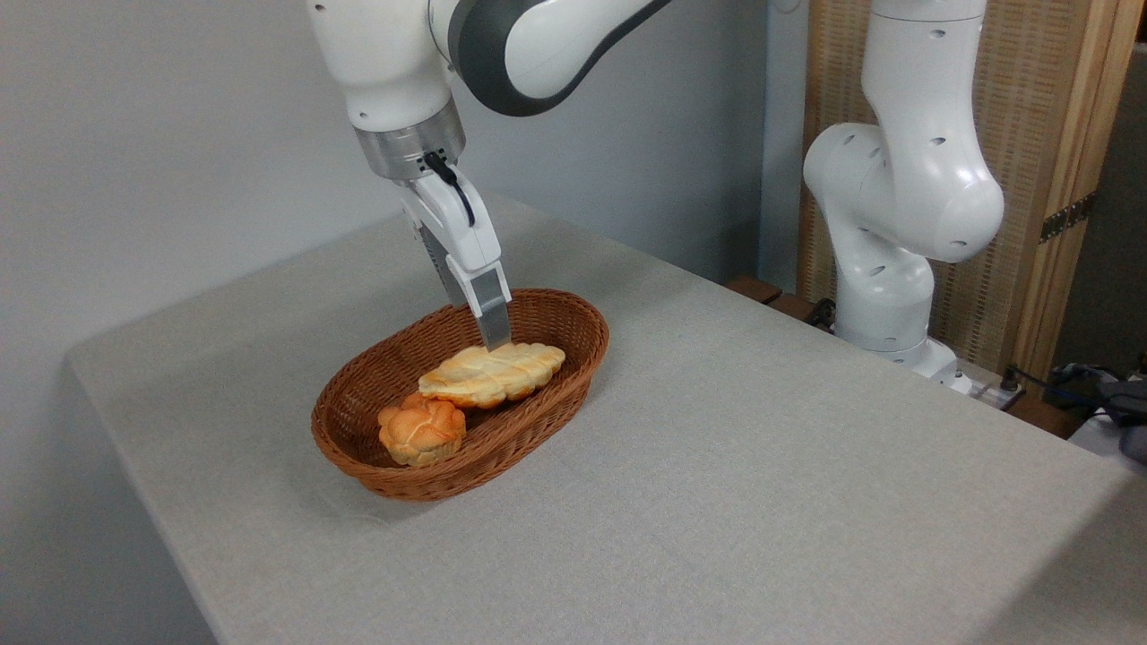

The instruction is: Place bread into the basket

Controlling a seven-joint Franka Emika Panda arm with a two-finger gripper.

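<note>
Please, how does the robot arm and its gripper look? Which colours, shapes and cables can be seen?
The arm is made of glossy white rounded segments with small round holes; one upper joint has a dark grey band. A silver metal ring sits at the wrist, above a white tapering gripper. A short black cable runs down the gripper's side. Its jaws are flat and grey-silver.

orange knotted bun point(421, 432), grey table point(717, 466)

We see basket point(547, 324) reddish-brown, woven wicker; bread point(491, 373) pale cream, braided, golden-orange at edges; bun point(421, 431) orange, knotted, cream creases; table point(717, 466) light grey, fine cloth weave; arm point(896, 179) white with dark grey band; gripper point(495, 345) white, grey-tipped.
</note>
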